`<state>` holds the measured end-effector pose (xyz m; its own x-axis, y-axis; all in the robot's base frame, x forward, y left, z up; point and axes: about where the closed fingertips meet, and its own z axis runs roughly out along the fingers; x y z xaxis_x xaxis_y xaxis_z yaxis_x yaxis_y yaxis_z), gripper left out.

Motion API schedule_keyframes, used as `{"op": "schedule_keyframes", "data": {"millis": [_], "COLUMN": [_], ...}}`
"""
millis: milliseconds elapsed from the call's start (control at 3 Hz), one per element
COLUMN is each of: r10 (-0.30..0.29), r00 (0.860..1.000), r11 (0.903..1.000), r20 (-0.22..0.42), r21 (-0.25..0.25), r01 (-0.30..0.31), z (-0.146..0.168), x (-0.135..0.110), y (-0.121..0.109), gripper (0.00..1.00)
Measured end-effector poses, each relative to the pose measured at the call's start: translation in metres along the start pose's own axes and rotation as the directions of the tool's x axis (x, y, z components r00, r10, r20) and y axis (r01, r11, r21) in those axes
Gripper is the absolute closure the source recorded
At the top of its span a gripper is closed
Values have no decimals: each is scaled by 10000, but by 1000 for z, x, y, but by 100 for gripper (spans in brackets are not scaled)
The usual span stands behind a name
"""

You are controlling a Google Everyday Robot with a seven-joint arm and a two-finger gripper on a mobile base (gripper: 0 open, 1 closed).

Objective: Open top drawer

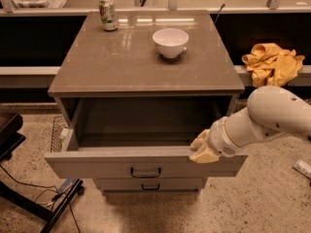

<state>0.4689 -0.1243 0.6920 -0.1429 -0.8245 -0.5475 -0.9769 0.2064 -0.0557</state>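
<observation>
Open top drawer beneath bench front edge, gripper below front-right corner, seemingly clamped on drawer rim, 1 bowl near middle of bench top.

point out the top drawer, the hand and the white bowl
top drawer (97, 166): camera view, left part of its front panel
hand (201, 148): camera view, tan tip at the drawer front's top edge, right side
white bowl (170, 42): camera view, outer wall facing the camera

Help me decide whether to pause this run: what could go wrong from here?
The gripper rests on the upper front edge of the top drawer, near its right end and not at the handle. An off-centre pull might skew or jam it.
The drawer is already far out, so more pulling may overextend it.
</observation>
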Motion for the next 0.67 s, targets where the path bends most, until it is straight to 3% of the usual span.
{"op": "schedule_keyframes", "data": {"millis": [333,667], "r10": [-1,126], "r00": [10000,9998], "r11": [10000,9996], "r20": [0,-152], "r21": [-1,266], "r01": [1,-122], "z": [0,-8], "x": [0,-8], "y": [0,-30], "gripper": [100,100]}}
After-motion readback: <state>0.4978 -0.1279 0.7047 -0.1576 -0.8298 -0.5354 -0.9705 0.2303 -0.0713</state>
